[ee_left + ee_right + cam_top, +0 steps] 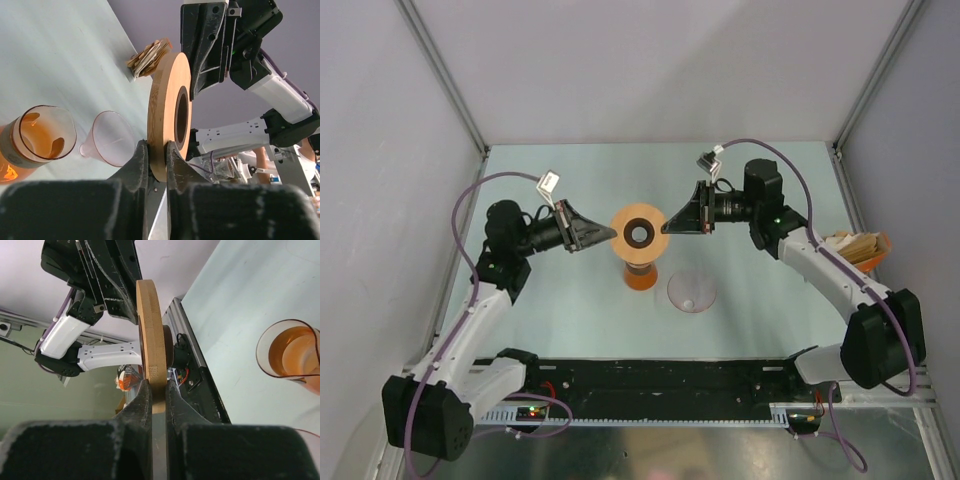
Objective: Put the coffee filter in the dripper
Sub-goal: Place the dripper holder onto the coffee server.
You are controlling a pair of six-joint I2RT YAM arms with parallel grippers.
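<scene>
Dripper in three separate parts.

Wooden ring collar (640,213): tan, flat disc with a dark round hole. It is held level in the air, its rim pinched on opposite sides by the left gripper (608,234) and the right gripper (672,222).

Orange base (640,277): translucent, upright on the worktop directly beneath the ring, mouth open.

Clear cone (691,292): see-through funnel, loose on the worktop just right of the base, apart from it. Exact tilt unclear.

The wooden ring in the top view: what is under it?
An orange cup stands below the wooden ring, and the ring covers the cup's far part. The clear funnel rests beside the cup, not under the ring.
</scene>
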